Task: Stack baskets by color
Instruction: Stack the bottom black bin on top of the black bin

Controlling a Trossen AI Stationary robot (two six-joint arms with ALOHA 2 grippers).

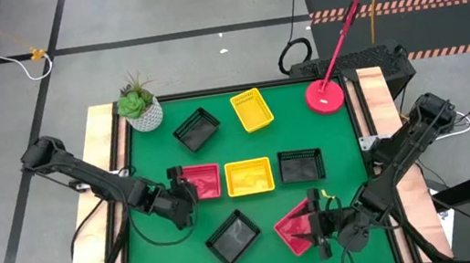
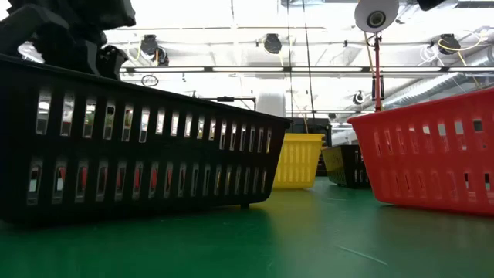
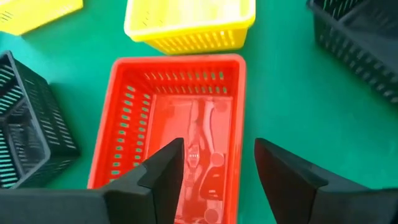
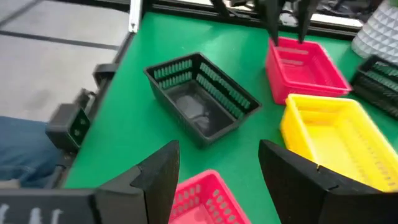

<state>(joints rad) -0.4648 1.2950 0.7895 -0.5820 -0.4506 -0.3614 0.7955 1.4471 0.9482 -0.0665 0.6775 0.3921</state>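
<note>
Seven baskets show on the green table. At the far side sit a black one (image 1: 196, 129) and a yellow one (image 1: 252, 110). The middle row holds red (image 1: 198, 182), yellow (image 1: 249, 176) and black (image 1: 301, 166). Nearer are a black basket (image 1: 233, 237) and a red one (image 1: 295, 229). All rest on their bottoms. My left gripper (image 3: 217, 177) hovers open over the left end of the middle-row red basket (image 3: 174, 118), one finger above its inside and one outside its wall. My right gripper (image 4: 217, 180) is open above a corner of the near red basket (image 4: 205, 199).
A white plant pot (image 1: 142, 110) stands at the far left corner and a red lamp base (image 1: 326, 95) at the far right. Wooden rails (image 1: 107, 149) border the table's left and right sides. A person's blue-clad leg (image 4: 25, 149) shows beyond the table's near edge.
</note>
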